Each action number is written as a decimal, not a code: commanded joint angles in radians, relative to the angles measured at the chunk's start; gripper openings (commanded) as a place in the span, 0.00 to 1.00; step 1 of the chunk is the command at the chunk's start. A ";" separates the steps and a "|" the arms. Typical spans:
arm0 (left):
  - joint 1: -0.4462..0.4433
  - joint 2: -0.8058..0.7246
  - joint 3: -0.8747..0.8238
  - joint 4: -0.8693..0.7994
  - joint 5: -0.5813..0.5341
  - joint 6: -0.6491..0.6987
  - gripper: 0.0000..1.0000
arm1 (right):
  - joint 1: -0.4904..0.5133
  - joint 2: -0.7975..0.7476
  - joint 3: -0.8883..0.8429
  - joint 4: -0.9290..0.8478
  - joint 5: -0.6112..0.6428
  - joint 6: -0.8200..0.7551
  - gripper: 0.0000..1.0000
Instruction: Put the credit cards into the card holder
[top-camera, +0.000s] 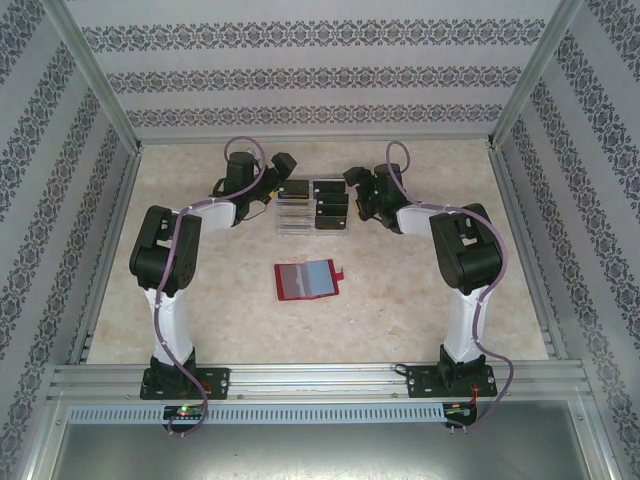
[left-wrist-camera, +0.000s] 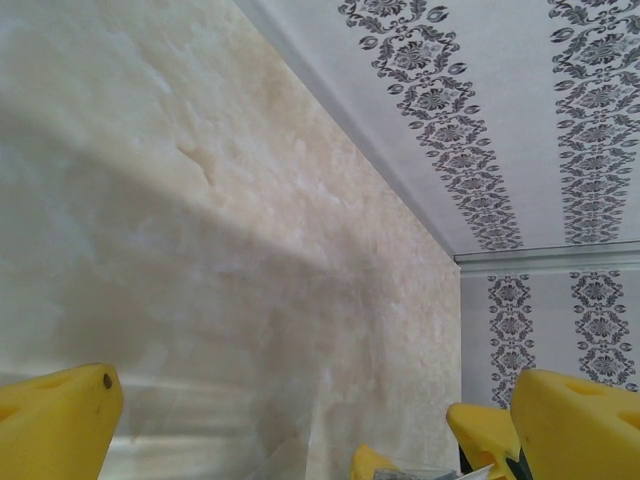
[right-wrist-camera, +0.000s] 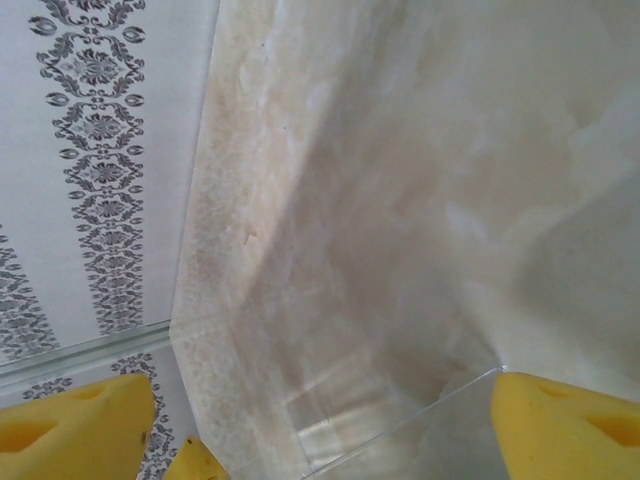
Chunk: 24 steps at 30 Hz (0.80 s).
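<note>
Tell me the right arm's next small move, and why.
Probably lower the right gripper onto a card in the rack and close: its jaws stand open and empty at the rack, and the wallet lies open.

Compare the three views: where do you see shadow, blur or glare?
Top external: even light, sharp, posts lean outward. Left wrist: broad soft shadow across the table; yellow fingers blurred. Right wrist: the clear rack edge glints faintly.

Beige marbled table (top-camera: 420, 290). The open red card holder (top-camera: 306, 281) lies flat at centre. A clear plastic rack (top-camera: 300, 222) stands beyond it, on the far side.
</note>
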<state>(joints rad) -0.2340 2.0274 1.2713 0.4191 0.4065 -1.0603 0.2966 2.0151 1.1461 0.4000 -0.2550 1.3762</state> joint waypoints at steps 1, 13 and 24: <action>-0.046 0.023 0.056 0.034 0.025 -0.009 1.00 | 0.009 -0.032 -0.060 0.046 -0.005 0.028 0.87; -0.180 0.146 0.224 0.003 0.019 -0.021 1.00 | -0.021 -0.292 -0.372 0.130 0.069 0.068 0.87; -0.319 0.266 0.361 0.007 0.007 -0.052 1.00 | -0.070 -0.610 -0.650 0.047 0.158 0.069 0.87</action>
<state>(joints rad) -0.4721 2.2562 1.5913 0.4137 0.3519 -1.0637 0.2234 1.4754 0.5301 0.4820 -0.1089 1.4635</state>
